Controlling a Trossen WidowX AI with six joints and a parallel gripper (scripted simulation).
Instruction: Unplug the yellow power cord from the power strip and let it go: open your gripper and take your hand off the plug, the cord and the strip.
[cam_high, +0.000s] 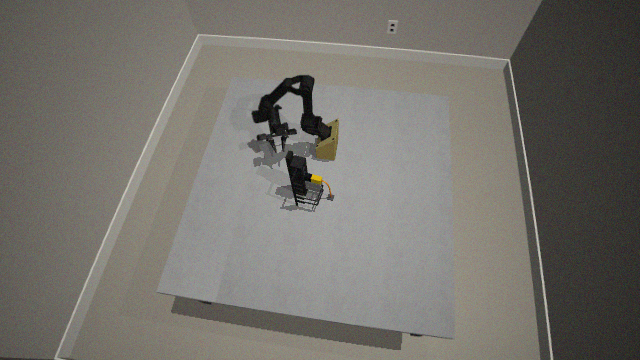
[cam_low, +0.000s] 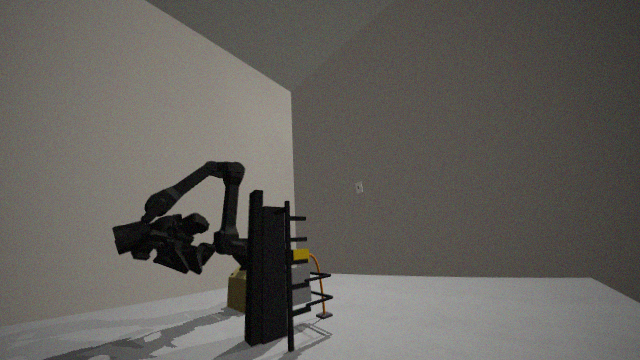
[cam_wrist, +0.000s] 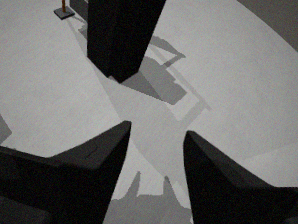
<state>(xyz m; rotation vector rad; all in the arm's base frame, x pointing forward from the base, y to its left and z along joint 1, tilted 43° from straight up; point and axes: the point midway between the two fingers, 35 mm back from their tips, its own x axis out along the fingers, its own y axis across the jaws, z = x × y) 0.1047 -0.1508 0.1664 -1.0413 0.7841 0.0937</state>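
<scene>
The yellow plug (cam_high: 316, 179) (cam_low: 300, 255) sits against the side of the tall black upright strip (cam_high: 298, 175) (cam_low: 274, 280) (cam_wrist: 122, 35), facing away from the arm. Its orange cord (cam_high: 329, 188) (cam_low: 321, 282) curves down to a small dark square base (cam_high: 330, 197) (cam_low: 324, 315) (cam_wrist: 64, 13) on the table. The plug is hidden in the wrist view. My gripper (cam_high: 279, 150) (cam_low: 194, 272) (cam_wrist: 158, 132) is partly open and empty. It is on the opposite side of the strip from the plug, apart from strip, plug and cord.
A black wire rack (cam_high: 296, 199) (cam_low: 288, 280) stands beside the strip, with bars reaching out around the plug side. Grey blocks (cam_low: 301, 295) lie below the plug. The yellow-tan arm base (cam_high: 327, 148) (cam_low: 236, 295) stands behind the strip. A white outlet (cam_high: 392, 27) (cam_low: 359, 187) is on the wall.
</scene>
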